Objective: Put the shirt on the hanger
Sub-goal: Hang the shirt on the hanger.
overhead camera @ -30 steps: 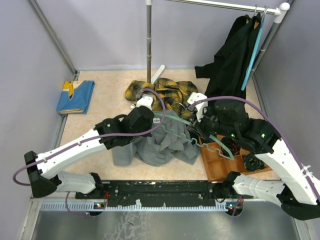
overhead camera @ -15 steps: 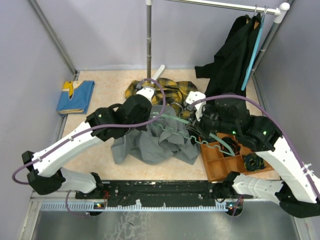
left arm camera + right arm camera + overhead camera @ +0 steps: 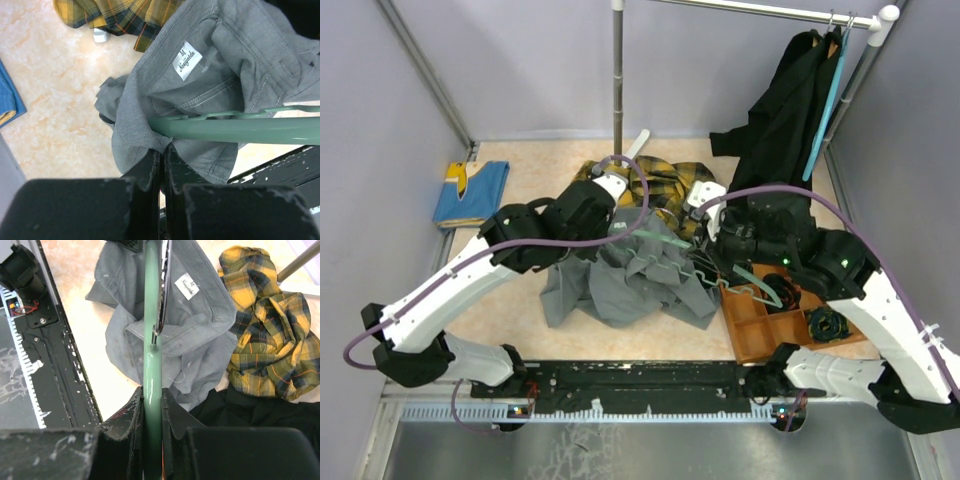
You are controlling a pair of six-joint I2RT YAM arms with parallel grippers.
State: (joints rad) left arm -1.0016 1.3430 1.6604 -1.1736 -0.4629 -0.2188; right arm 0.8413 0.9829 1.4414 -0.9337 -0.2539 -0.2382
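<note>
Jaws of the left gripper (image 3: 161,156) are pressed together on a fold of the grey shirt (image 3: 240,55), just below the hanger (image 3: 235,130), per left wrist view. Right wrist view: right gripper (image 3: 151,397) jaws pinch the hanger's green bar, which lies across the shirt. Top view: both sit mid-table, clear of a plaid garment (image 3: 670,183).

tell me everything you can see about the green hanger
The hanger is pale green plastic, smooth and glossy, with a wavy notched lower bar. The right gripper is shut on one arm of it; the other arm runs into the neck of the grey shirt, whose fabric drapes over it.
</note>
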